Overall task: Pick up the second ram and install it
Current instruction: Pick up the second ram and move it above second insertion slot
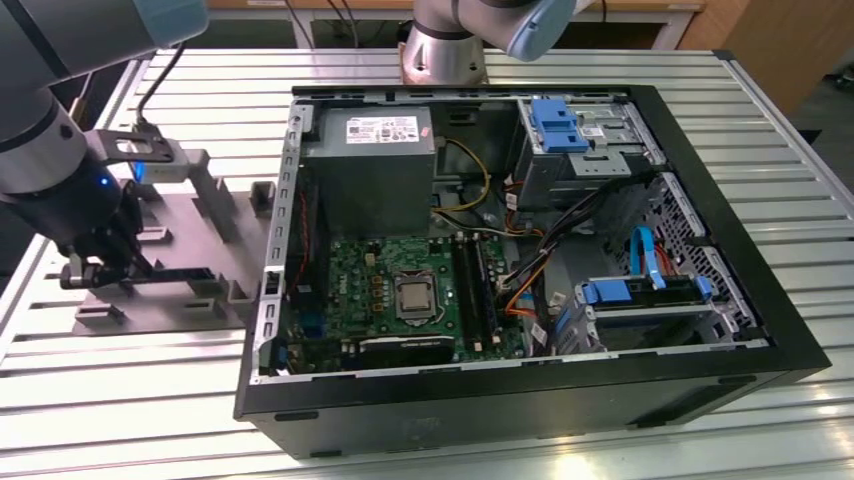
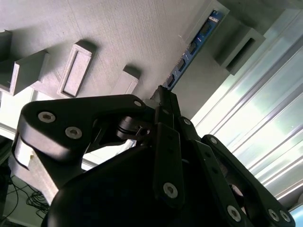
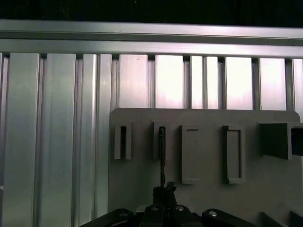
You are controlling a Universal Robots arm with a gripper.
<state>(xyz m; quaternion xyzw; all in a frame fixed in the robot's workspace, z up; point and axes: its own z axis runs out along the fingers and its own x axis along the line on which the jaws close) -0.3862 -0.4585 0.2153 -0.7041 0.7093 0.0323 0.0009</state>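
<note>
Beside the open black computer case [image 1: 534, 405], on the exterior view's left, the black gripper [image 1: 96, 272] is down at the grey moulded plastic holder [image 1: 214, 190]. Its fingers [image 2: 166, 106] pinch the middle of the second ram [image 2: 189, 54], a long, thin dark memory stick. The stick stands on edge, with its far end in a slotted post.

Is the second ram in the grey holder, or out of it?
In. The second ram stands on edge between posts of the grey holder, with the gripper shut on its middle.

Silver-grey arm [image 1: 34, 140] with pale blue caps [image 1: 534, 25]; black tool [image 2: 163, 97], silver screws [image 2: 170, 190].
</note>
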